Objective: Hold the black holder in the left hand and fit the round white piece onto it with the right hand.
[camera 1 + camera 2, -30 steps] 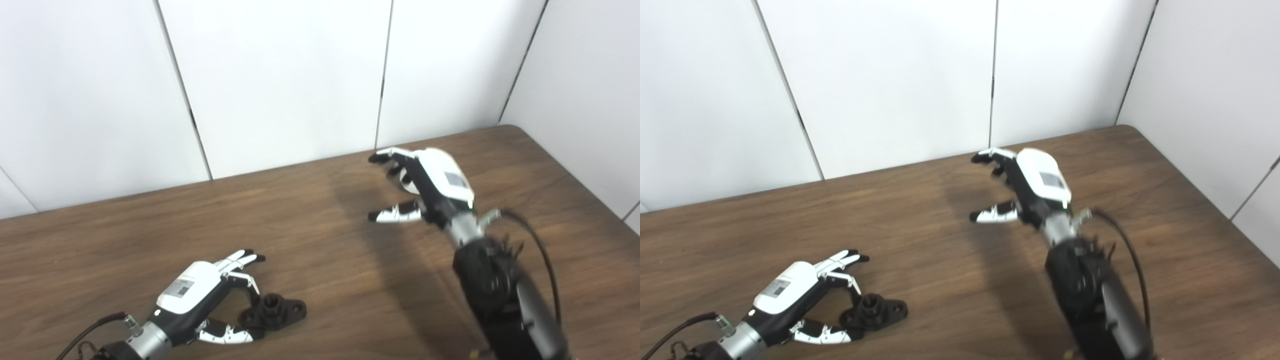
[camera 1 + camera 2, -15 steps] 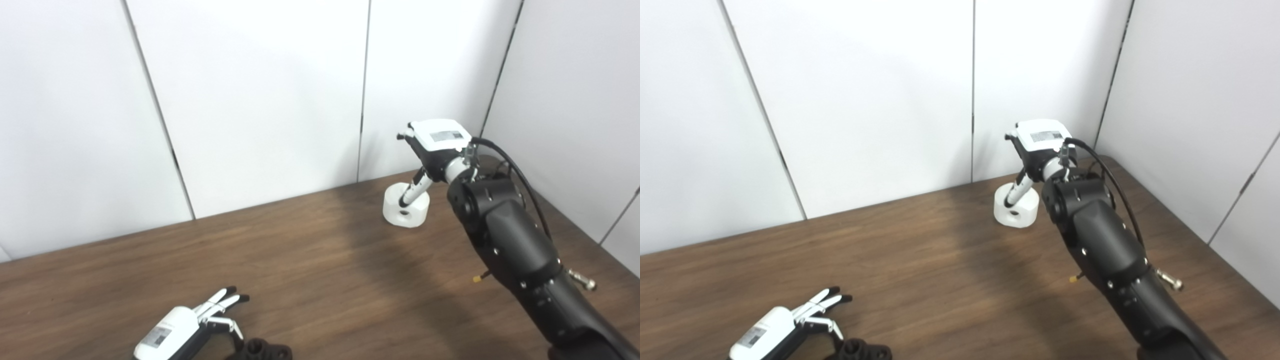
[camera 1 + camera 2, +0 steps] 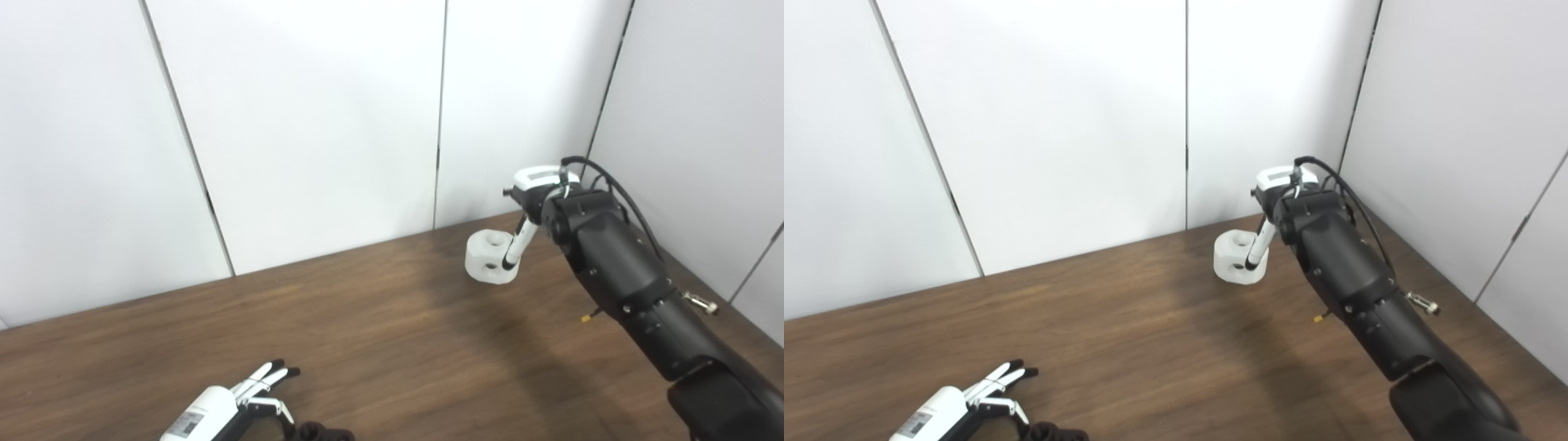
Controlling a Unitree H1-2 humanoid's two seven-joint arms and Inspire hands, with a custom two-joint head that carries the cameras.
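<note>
Left eye: R hand [image 3: 531, 195] is reaching down at far edge of table [image 3: 380, 331], its one visible finger lying against the side of the white piece [image 3: 487, 257]. Piece is sitting flat on the table; whether fingers are closed round it I can't tell, since the forearm is hiding most of the hand. L hand [image 3: 229, 407] is sitting at bottom edge, index finger and thumb steadying the holder. Holder [image 3: 321, 433] is showing just beside its fingertips, mostly cut off.

Right eye: same layout. R hand [image 3: 1277, 184] is over the piece [image 3: 1236, 257], finger against its right side. L hand [image 3: 961, 407] has holder [image 3: 1053, 433] between its index finger and thumb.

Step, as I judge it: R hand is picking up the piece; holder already held in L hand. Next needs a firm grip on the piece, then bringing the two together w/ holes aligned.

Vs 0.5 s ago: R arm has dropped lower and the piece is still sitting flat. L hand looks much the same.
</note>
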